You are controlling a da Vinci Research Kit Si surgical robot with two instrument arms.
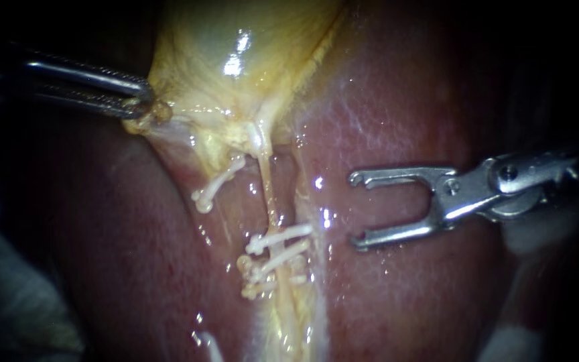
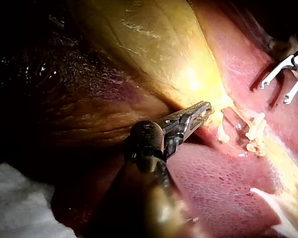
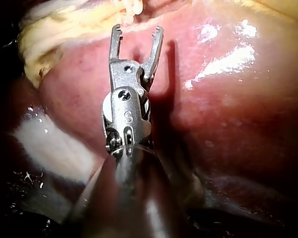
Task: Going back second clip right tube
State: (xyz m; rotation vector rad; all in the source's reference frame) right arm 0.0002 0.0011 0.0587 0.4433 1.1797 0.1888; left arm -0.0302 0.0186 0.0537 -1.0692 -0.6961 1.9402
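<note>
liver [image 1: 403, 87] bare beside splayed right instrument [image 1: 354, 209]; left instrument [image 1: 143, 106] clamps gallbladder [image 1: 236, 40]

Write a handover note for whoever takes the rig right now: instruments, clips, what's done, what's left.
Left instrument: shut on the gallbladder edge.
Right instrument: open, empty, over the liver, beside the right tube and clear of it.
Clips: at least two white ones cross the right tube; a separate clip sits nearer the gallbladder.
Done: clips seated.
Left: draw the Right instrument clear, probably without loosening the Left instrument.
</note>
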